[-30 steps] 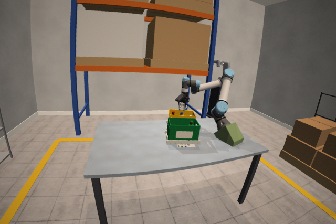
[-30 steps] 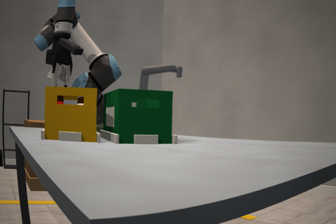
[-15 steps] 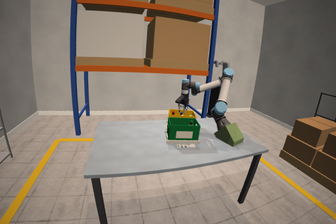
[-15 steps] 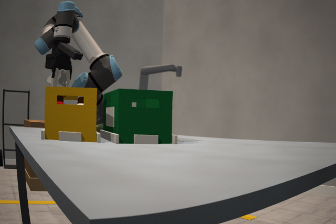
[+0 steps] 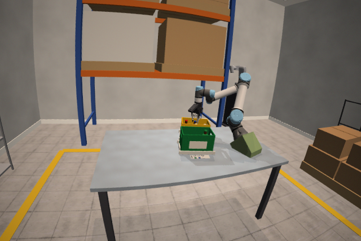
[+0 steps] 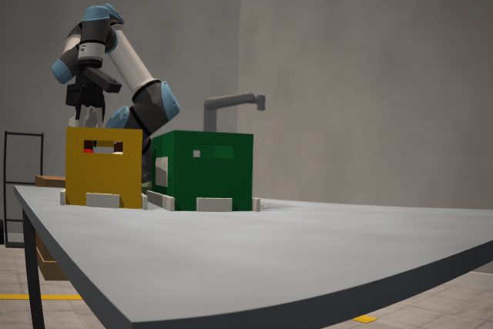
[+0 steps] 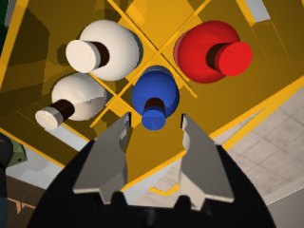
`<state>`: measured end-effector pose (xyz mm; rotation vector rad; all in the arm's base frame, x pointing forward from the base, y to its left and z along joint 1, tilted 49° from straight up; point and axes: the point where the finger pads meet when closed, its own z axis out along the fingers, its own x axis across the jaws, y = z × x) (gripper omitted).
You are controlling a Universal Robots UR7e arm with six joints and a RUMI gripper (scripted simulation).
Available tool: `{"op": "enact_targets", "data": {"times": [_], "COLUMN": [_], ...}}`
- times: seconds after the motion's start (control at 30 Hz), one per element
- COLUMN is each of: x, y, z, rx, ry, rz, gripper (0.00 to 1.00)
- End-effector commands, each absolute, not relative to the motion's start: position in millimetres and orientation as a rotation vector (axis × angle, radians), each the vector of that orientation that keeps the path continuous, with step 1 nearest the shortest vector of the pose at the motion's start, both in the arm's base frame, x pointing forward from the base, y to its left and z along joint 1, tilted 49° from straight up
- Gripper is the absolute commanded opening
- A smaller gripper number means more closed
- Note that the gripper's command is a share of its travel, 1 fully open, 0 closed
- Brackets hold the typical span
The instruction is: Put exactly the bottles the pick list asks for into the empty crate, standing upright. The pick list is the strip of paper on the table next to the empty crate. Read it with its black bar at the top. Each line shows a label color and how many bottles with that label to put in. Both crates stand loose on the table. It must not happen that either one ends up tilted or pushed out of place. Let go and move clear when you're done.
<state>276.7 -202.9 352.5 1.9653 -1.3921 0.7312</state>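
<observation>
As seen below, blue bottle (image 7: 155, 97) sits between end effector (image 7: 155, 124) fingers.

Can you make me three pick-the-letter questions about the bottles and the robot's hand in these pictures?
1. Where is the hand?
A. Above the yellow crate
B. Inside the green crate
C. Resting on the table

2. How many bottles show in the yellow crate in the wrist view?
A. Two
B. Four
C. Six

3. What is the hand doing?
A. Gripping the red bottle
B. Part open, holding nothing
C. Shut tight on the pick list

Answers:
1. A, its fingers hang over the yellow crate's cells.
2. B, two white bottles, one red and one blue bottle.
3. B, the fingers stand apart either side of the blue bottle's cap, with only a gap between them.
</observation>
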Motion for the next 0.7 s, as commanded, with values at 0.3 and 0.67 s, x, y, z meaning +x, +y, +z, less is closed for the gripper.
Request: {"op": "enact_targets", "data": {"times": [0.3,0.67], "x": [277.5,277.5], "y": [-202.3,-202.3], "z": [353.3,353.3], "rx": [1.967,1.967], "ry": [-1.39,-1.39], "rz": [0.735,0.735], "gripper": [0.0,0.0]}}
